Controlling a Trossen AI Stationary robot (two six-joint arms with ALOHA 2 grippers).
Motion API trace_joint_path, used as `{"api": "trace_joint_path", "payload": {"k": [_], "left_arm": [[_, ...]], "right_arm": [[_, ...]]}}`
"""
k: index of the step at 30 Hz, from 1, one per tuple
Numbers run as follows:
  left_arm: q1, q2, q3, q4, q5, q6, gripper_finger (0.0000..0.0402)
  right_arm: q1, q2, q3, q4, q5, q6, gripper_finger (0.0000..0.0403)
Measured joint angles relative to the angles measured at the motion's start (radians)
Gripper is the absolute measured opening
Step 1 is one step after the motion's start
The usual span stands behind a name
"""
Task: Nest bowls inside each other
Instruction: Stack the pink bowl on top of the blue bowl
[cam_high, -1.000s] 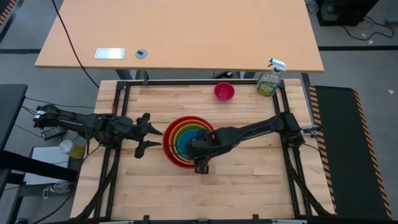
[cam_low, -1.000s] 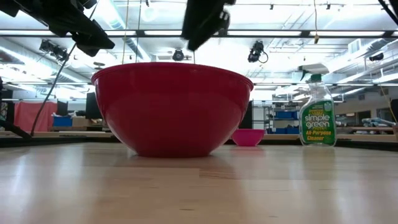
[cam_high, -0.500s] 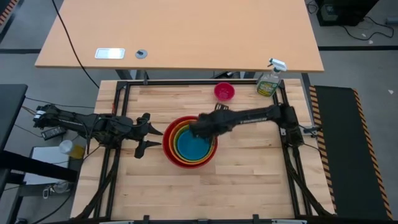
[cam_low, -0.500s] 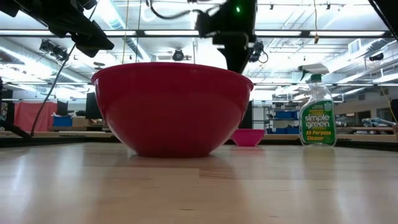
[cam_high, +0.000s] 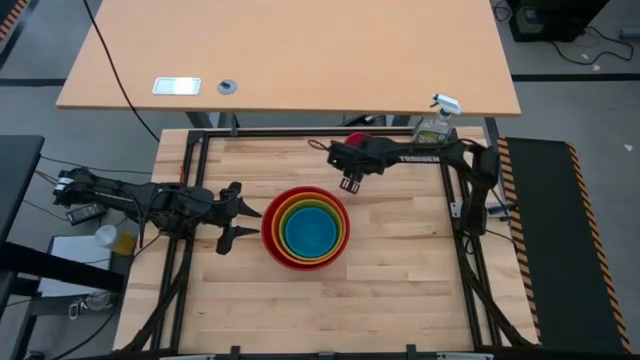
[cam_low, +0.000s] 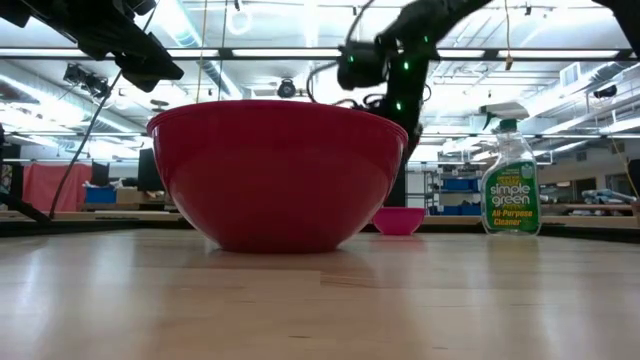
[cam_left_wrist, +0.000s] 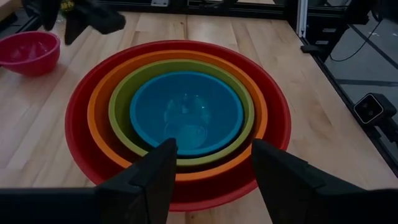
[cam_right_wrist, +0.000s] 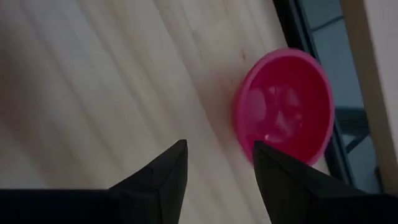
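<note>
Moved: right gripper (cam_high: 350, 184) swung from bowl stack (cam_high: 305, 227) to 1 o'clock, near pink bowl (cam_right_wrist: 284, 104); fingers apart, empty.
Left gripper (cam_high: 228, 213): at stack's 9 o'clock, half open, empty.
Nearby: spray bottle (cam_high: 433, 128) at 2 o'clock.

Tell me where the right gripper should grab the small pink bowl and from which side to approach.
Grip the rim of the pink bowl, probably from above, one finger inside and one outside the wall. It sits upright and open-mouthed on the table, alone near the far edge, so the thin rim is the only graspable edge. The right gripper, open, hovers just beside it. The spray bottle stands clear to one side.
</note>
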Motion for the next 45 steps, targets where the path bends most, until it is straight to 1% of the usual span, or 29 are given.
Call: {"api": "trace_joint_path", "payload": {"k": [3,5,8,11,14,17,20,23,27,34,38,41,45], "left_arm": [[0.0,0.0,0.0,0.001,0.0,0.0,0.021],[0.0,0.0,0.0,0.002,0.0,0.0,0.021],[0.0,0.0,0.0,0.004,0.0,0.0,0.021],[0.0,0.0,0.0,0.007,0.0,0.003,0.021],[0.0,0.0,0.0,0.006,0.0,0.009,0.021],[0.0,0.0,0.0,0.006,0.0,0.009,0.021],[0.0,0.0,0.0,0.0,0.0,0.008,0.021],[0.0,0.0,0.0,0.0,0.0,0.009,0.021],[0.0,0.0,0.0,0.0,0.0,0.012,0.021],[0.0,0.0,0.0,-0.001,0.0,0.034,0.021],[0.0,0.0,0.0,-0.001,0.0,0.034,0.021],[0.0,0.0,0.0,-0.001,0.0,0.036,0.021],[0.0,0.0,0.0,-0.001,0.0,0.039,0.021]], "right_arm": [[-0.05,0.004,-0.049,0.094,-0.06,-0.115,0.0194],[-0.075,0.006,-0.083,0.152,-0.089,-0.156,0.0207],[-0.104,0.006,-0.091,0.162,-0.048,-0.169,0.0231],[-0.126,0.016,-0.091,0.165,-0.04,-0.212,0.0255],[-0.137,0.032,-0.091,0.166,0.006,-0.253,0.0273],[-0.154,0.055,-0.091,0.169,0.002,-0.283,0.0282],[-0.167,0.079,-0.091,0.176,0.006,-0.299,0.028],[-0.174,0.105,-0.091,0.184,0.034,-0.303,0.0263],[-0.179,0.123,-0.091,0.189,0.021,-0.303,0.0215],[-0.171,0.129,-0.091,0.156,0.008,-0.299,0.0096],[-0.151,0.129,-0.075,0.078,-0.023,-0.276,0.0025],[-0.125,0.129,-0.029,-0.05,-0.031,-0.223,0.0021],[-0.062,0.111,0.05,-0.257,-0.02,-0.129,0.0037]]}}
